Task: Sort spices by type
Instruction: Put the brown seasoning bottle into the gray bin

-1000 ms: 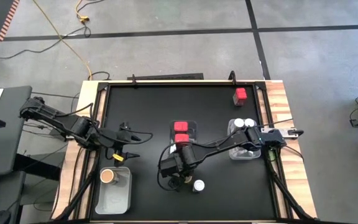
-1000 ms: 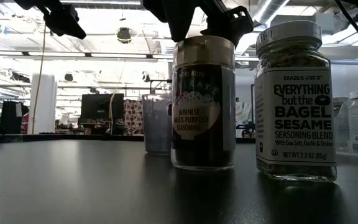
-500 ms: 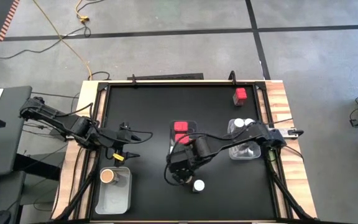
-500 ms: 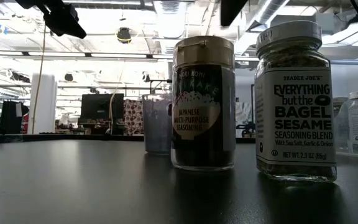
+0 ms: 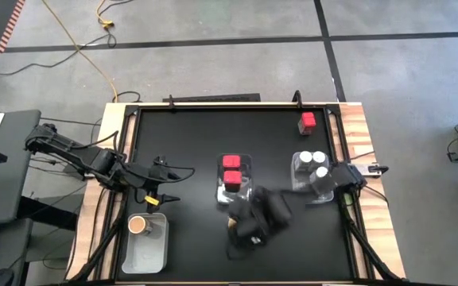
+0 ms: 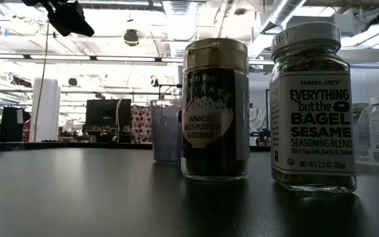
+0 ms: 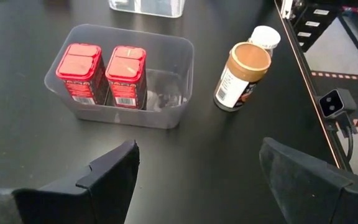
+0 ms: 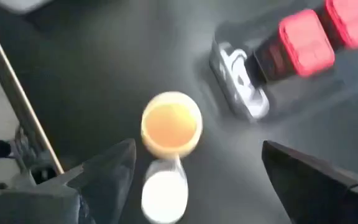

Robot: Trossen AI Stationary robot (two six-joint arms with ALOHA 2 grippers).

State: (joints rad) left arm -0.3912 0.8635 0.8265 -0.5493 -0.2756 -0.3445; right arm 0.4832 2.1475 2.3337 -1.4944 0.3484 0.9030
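Observation:
A tan-lidded spice jar point(image 6: 214, 108) and a white-lidded jar point(image 6: 313, 105) stand upright on their bases on the black table near its front edge. My right gripper point(image 8: 197, 180) hangs open above them, blurred in the high view point(image 5: 253, 226), touching neither. The right wrist view looks down on the tan lid point(image 8: 171, 124) and the white lid point(image 8: 163, 194). My left gripper point(image 5: 173, 184) waits open at the table's left, clear of everything. Two red square-topped tins point(image 7: 101, 71) stand in the middle clear bin point(image 7: 166, 112).
A lone red tin point(image 5: 307, 121) stands at the far right. Three white-lidded jars point(image 5: 315, 159) sit in the right clear bin point(image 5: 308, 191). A brown-topped jar point(image 5: 137, 225) stands in the near left bin point(image 5: 145, 250). Wooden rails edge the table.
My right gripper has risen from just over the tan-lidded jar's lid, out of the low view, turned its wrist and swung a little toward the table's right. The jar stands where it was.

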